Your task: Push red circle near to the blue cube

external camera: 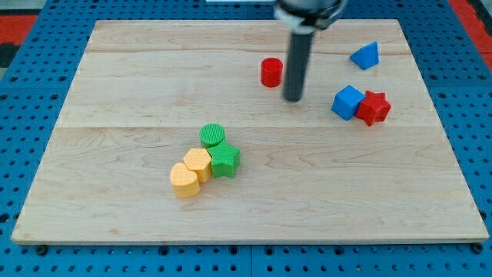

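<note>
The red circle (270,71) stands on the wooden board (115,92) near the view's top centre. The blue cube (347,101) lies to the view's right of it, touching a red star (374,108) on its right side. My tip (293,99) is just to the right of and slightly below the red circle, a small gap apart, and well to the left of the blue cube. The rod rises from it to the view's top edge.
A blue triangular block (366,55) lies at the upper right. Below the board's centre, a green circle (212,135), a green star (225,159), a yellow hexagon (197,163) and a yellow heart (183,181) sit clustered together.
</note>
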Controlling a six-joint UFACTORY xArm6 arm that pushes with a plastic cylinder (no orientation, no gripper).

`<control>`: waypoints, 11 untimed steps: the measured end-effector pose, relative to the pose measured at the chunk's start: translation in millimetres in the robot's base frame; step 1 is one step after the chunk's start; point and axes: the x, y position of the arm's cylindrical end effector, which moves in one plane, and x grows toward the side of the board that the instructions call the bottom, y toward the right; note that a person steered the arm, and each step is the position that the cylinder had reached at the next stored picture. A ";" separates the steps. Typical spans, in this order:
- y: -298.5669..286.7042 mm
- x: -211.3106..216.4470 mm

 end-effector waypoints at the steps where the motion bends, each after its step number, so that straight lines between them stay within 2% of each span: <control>1: -78.6 -13.2; 2: -55.7 -71.5; 3: -4.3 -107.2; 4: -1.1 -60.6; 5: -51.7 -57.6; 6: -42.1 -58.5; 7: 0.1 -45.3; 9: 35.3 -8.5; 11: 73.5 -13.9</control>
